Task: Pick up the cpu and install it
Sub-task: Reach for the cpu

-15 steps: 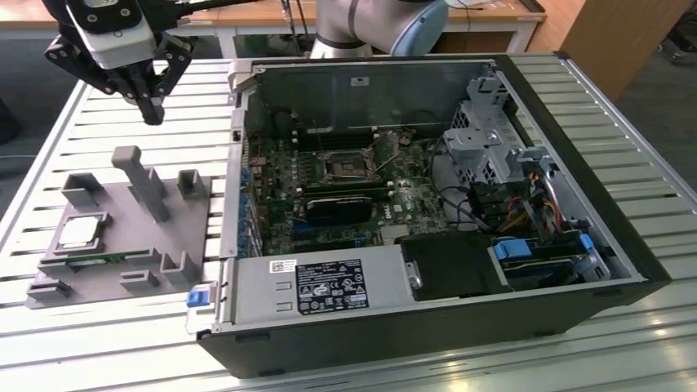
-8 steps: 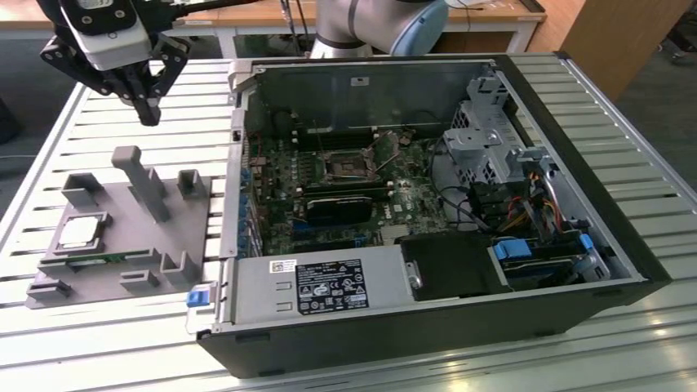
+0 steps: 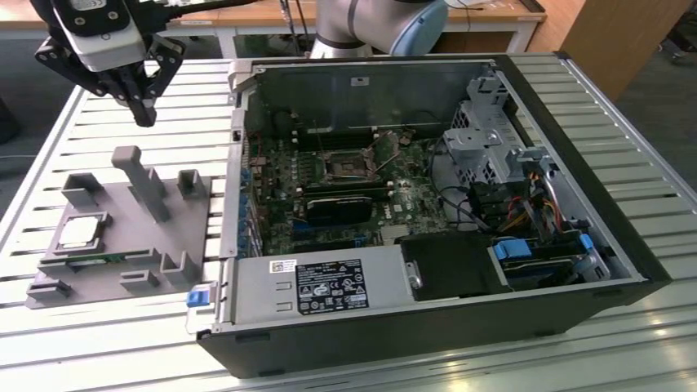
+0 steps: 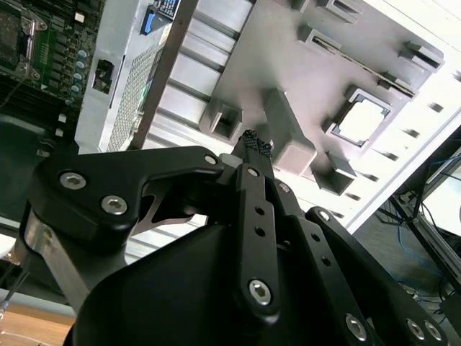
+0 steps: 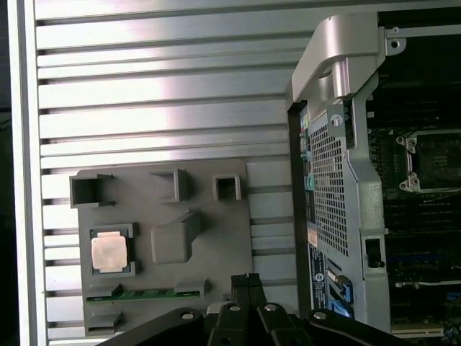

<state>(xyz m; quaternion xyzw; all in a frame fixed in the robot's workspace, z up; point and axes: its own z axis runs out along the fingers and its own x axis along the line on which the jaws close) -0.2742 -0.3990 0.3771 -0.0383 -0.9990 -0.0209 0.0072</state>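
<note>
The cpu [image 3: 80,233] [image 4: 362,122] [image 5: 109,252], a flat square chip with a shiny metal top, lies in a square pocket of the grey holder block [image 3: 114,245] on the exterior view's left. My gripper [image 3: 143,119] [image 4: 256,144] [image 5: 245,280] hangs well above the slatted table, behind the holder block and apart from the cpu. Its fingers are shut together with nothing between them. The black motherboard socket [image 3: 351,167] [image 5: 438,162] with its metal frame sits inside the open computer case [image 3: 610,204].
A thin green memory stick [image 3: 96,260] [image 5: 144,294] lies in a slot along the holder block's front edge. One tall grey post rises from the block. The case's raised metal wall [image 3: 237,163] stands between the block and the motherboard.
</note>
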